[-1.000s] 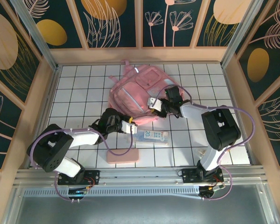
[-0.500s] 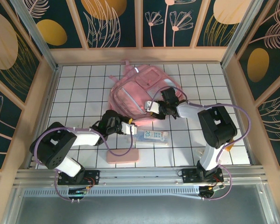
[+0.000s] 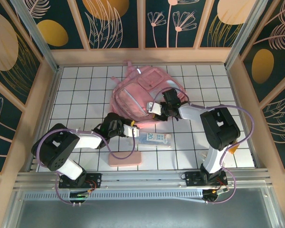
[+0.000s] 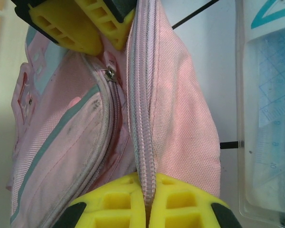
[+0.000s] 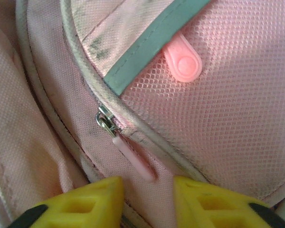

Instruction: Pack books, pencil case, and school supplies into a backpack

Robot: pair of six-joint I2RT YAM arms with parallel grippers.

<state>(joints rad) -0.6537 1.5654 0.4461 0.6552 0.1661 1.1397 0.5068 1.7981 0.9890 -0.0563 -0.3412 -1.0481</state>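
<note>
The pink backpack (image 3: 141, 92) lies flat at the middle of the table. My left gripper (image 3: 131, 129) is at its near edge, shut on the backpack's zipper strip (image 4: 143, 142); its yellow fingers (image 4: 180, 204) pinch the tape. My right gripper (image 3: 156, 108) rests on the bag's near right side, open, with the pink zipper pull (image 5: 133, 159) just ahead of the gap between its fingers (image 5: 85, 202). The pink pencil case (image 3: 125, 159) lies near the front edge. A clear supplies packet (image 3: 156, 138) lies beside the bag. The books are out of view.
A small orange piece (image 3: 233, 148) peeks out behind the right arm's elbow. Wooden walls (image 3: 45, 95) ring the white tiled table (image 3: 80, 90). The packet's printed edge (image 4: 268, 118) runs close along the right of the held zipper strip.
My right gripper has come down a little over the bag and its jaws have spread apart around the zipper pull. The left gripper keeps its hold and has barely moved.
</note>
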